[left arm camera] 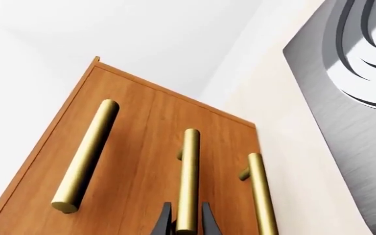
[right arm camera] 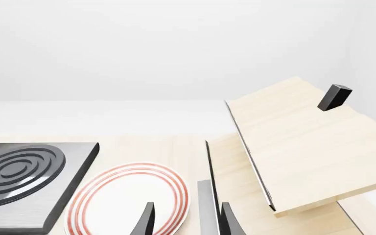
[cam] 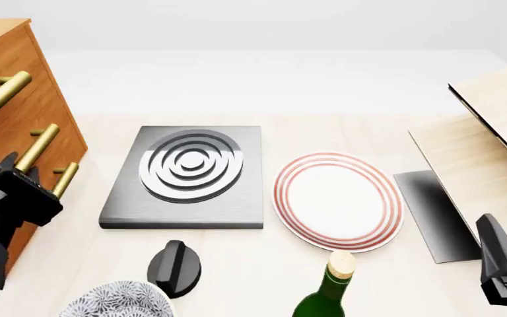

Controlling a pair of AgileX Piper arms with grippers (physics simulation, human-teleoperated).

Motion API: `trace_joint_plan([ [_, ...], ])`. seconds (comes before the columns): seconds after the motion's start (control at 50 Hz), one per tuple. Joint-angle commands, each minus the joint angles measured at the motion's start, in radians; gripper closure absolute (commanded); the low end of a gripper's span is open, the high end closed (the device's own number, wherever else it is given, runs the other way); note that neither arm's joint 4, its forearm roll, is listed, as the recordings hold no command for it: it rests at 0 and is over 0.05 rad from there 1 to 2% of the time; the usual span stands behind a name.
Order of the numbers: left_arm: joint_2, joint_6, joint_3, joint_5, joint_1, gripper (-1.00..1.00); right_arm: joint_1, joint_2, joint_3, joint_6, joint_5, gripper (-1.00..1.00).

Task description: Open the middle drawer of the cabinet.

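Your left gripper (left arm camera: 186, 223) sits open, its fingers either side of the middle drawer's gold handle (left arm camera: 188, 178) on the cabinet (cam: 7, 72). Your right gripper (right arm camera: 186, 220) hangs open to the right of the striped plate, well apart.

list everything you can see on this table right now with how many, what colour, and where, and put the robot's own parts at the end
cabinet: one, orange-brown wood, far left.
gold handles: three, on the cabinet front; the middle drawer carries the centre one.
stove plate: one, grey with rings, left of centre.
plate: one, white with red rings, centre right.
wooden board assembly: one, pale wood with dark edges, right.
knob: one, black, front of the stove plate.
bottle: one, green with tan cork, front centre.
bowl: one, patterned grey-white, front left.
left gripper: black, straddling the centre handle.
right gripper: black, open, holding nothing.
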Motion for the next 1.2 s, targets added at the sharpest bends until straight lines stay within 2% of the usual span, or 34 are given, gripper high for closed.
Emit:
trace_joint_plan([
  [0.02,0.002,0.016,0.031,0.000,-0.033,1.00,0.004,0.000,0.001,-0.001,-0.002,-1.00],
  [1.2,-0.008,0.087,0.026,0.000,-0.119,1.00,0.003,0.000,0.001,-0.001,-0.002,-1.00],
])
